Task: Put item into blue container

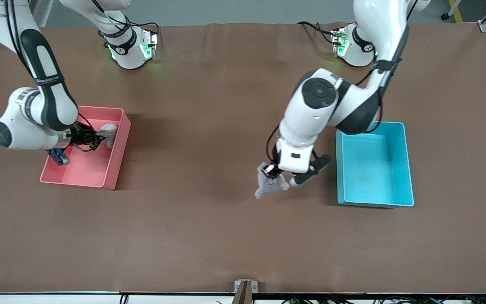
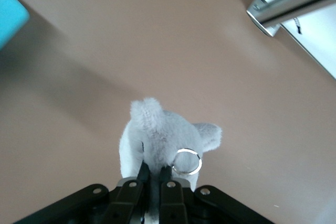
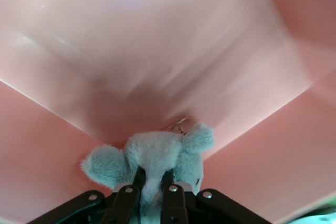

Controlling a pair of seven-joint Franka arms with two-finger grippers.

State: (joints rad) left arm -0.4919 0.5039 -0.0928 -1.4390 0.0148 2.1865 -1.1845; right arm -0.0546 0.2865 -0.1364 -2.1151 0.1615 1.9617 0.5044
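The blue container [image 1: 409,169] sits on the table [image 1: 209,236] toward the left arm's end, nothing in it. Just beside it, over bare table, the left tool [image 1: 273,172] is pinched on a grey plush toy [image 1: 269,184] with a metal ring [image 2: 187,161]. At the right arm's end, the right tool [image 1: 98,137] is pinched on another grey plush [image 1: 109,131] inside the pink bin [image 1: 116,162].

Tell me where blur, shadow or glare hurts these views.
Right wrist view: pink bin wall smeared, glare patch above; plush toy sharp. Left wrist view: grey plush crisp, blue container corner soft. Front view: sharp, dark shadows beside both bins.
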